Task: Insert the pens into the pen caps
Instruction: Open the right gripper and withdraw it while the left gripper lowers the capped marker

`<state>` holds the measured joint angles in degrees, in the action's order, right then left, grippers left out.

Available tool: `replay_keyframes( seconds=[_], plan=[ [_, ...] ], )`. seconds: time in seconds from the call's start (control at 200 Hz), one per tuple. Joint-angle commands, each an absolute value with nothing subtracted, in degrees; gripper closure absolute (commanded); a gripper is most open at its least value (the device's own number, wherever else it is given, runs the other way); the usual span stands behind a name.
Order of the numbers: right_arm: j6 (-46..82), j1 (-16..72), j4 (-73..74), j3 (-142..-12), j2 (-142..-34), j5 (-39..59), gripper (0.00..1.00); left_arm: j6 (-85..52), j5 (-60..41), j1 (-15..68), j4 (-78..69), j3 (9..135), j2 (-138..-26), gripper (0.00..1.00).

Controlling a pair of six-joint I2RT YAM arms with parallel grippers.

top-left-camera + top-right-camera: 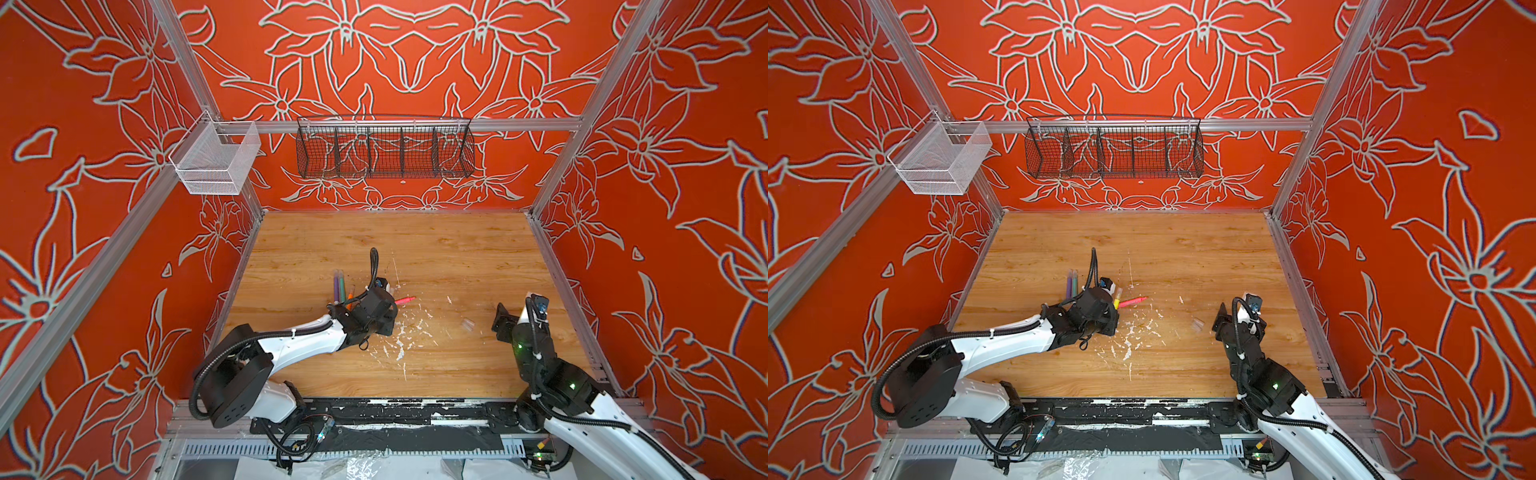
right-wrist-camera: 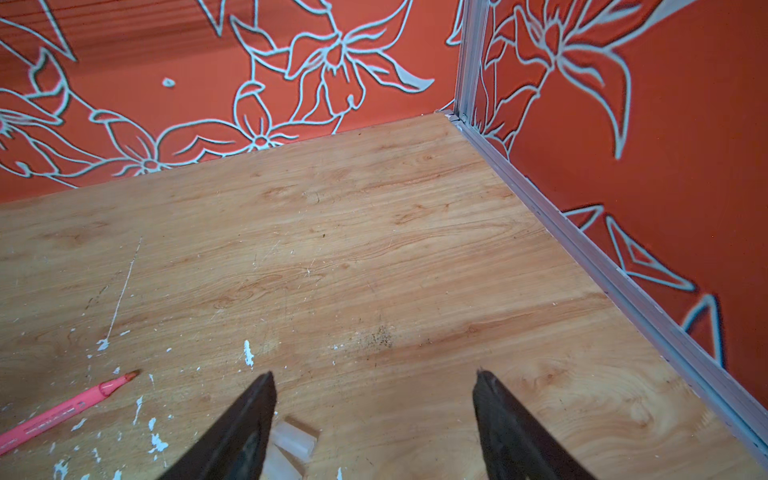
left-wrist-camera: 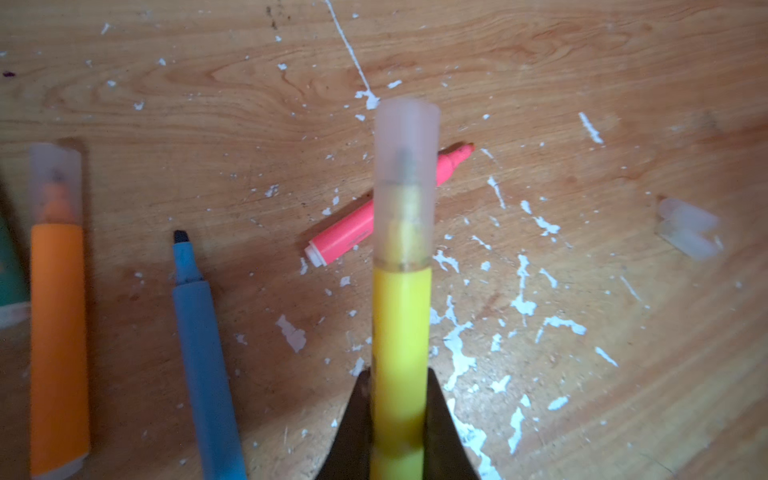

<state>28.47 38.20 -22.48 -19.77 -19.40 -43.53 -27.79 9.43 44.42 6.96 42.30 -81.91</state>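
Pinching the yellow pen (image 3: pixel 401 353) low on its barrel, the left hand (image 3: pixel 398 374) has both fingers pressed right against it, and a clear cap (image 3: pixel 406 174) sits over the tip end. Behind it the pink pen (image 3: pixel 345 237) lies flat on the wooden surface (image 1: pixel 415 249) with its tip bare. There's some print along its barrel in the right wrist view, but it's way too small and blurry to read, so no brand from me. Nearby are the blue pen (image 3: pixel 203 353), also uncapped, then the orange pen (image 3: pixel 58 332) with a fitted cap (image 3: pixel 56 183) on it, and a sliver of green pen (image 3: pixel 8 266) at the frame edge. In both top views a purple pen (image 1: pixel 336 286) lies alongside the green one, just past the left hand. The right hand (image 2: pixel 374 376) is spread wide with nothing in it, and two loose caps (image 2: pixel 291 444) lie side by side just beside one finger. White paint flecks (image 3: pixel 457 353) are all over the middle.
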Motion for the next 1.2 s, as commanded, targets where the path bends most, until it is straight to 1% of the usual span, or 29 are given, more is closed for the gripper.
replay_keyframes(
  seconds=[0.0,0.13,0.21,0.37,0.45,0.681,0.821,1.016,1.071,1.146,1.196],
  plan=[
    [27.2,38.0,-19.0,-19.1,-17.2,-43.1,0.24,-30.4,14.5,44.6,9.2,44.3,-84.3,1.00],
    [26.5,38.0,-18.1,-18.9,-17.5,-40.1,0.24,-33.4,20.2,44.6,10.8,44.4,-86.3,1.00],
    [26.6,38.0,-17.8,-19.5,-20.1,-39.5,0.23,-35.0,23.5,44.5,12.1,44.0,-86.6,1.00],
    [27.6,38.0,-18.3,-22.1,-27.2,-39.6,0.24,-35.2,24.0,44.1,13.3,44.9,-89.1,1.00],
    [28.2,38.0,-18.8,-22.8,-28.7,-40.1,0.25,-35.3,24.7,44.1,14.1,45.6,-90.7,1.00],
    [28.0,38.0,-19.6,-21.5,-24.1,-40.2,0.23,-34.5,25.0,44.0,13.6,46.5,-93.4,1.00],
    [28.0,37.9,-20.4,-20.8,-20.9,-40.2,0.22,-33.1,23.5,44.0,12.8,47.6,-94.8,1.00],
    [28.0,37.9,-20.8,-20.8,-20.8,-39.9,0.22,-32.6,22.7,44.1,13.2,49.6,-97.1,1.00],
    [28.0,37.9,-20.7,-21.0,-21.2,-39.9,0.22,-32.5,22.1,44.0,13.1,49.7,-97.3,0.94],
    [28.1,37.9,-20.7,-21.2,-21.8,-39.9,0.22,-32.3,21.4,44.0,13.1,49.9,-97.2,0.82],
    [28.1,37.9,-20.7,-21.2,-22.1,-39.9,0.22,-32.2,21.2,44.0,13.4,49.9,-96.6,0.76]
  ],
)
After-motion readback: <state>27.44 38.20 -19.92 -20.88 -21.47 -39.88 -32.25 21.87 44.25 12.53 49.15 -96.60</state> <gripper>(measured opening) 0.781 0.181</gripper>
